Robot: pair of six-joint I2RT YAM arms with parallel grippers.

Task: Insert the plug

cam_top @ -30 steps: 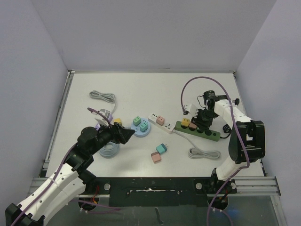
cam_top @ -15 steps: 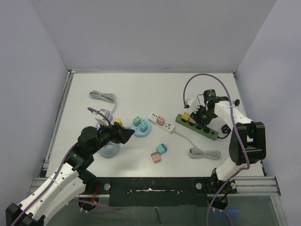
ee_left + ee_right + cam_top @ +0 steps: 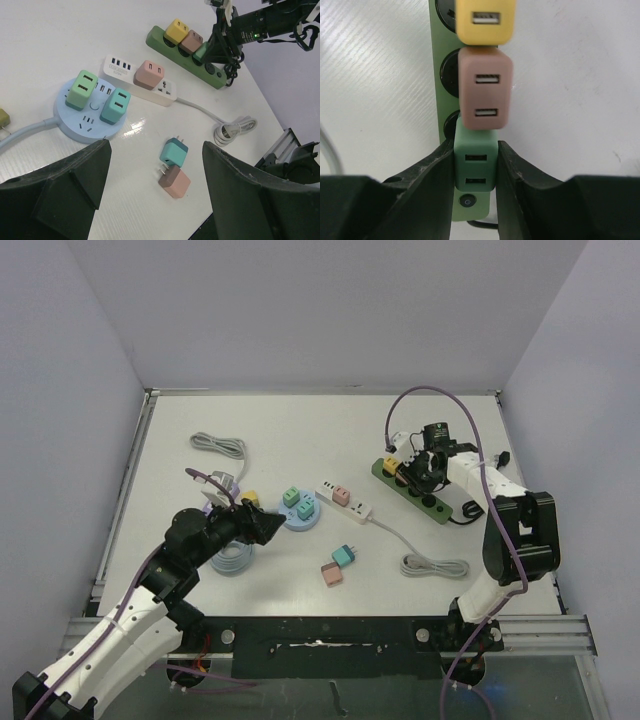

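One green plug [image 3: 475,172] pinched in right gripper [image 3: 475,152], upper right, perhaps partly seated in green power strip [image 3: 156,39], left gripper [image 3: 270,528] spread wide, empty, centre left

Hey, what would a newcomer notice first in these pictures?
The right gripper is shut on a green plug at the green power strip, far right, beside a brown plug and a yellow plug. The left gripper hangs open near the round blue strip, with a teal plug and a pink plug loose mid-table.
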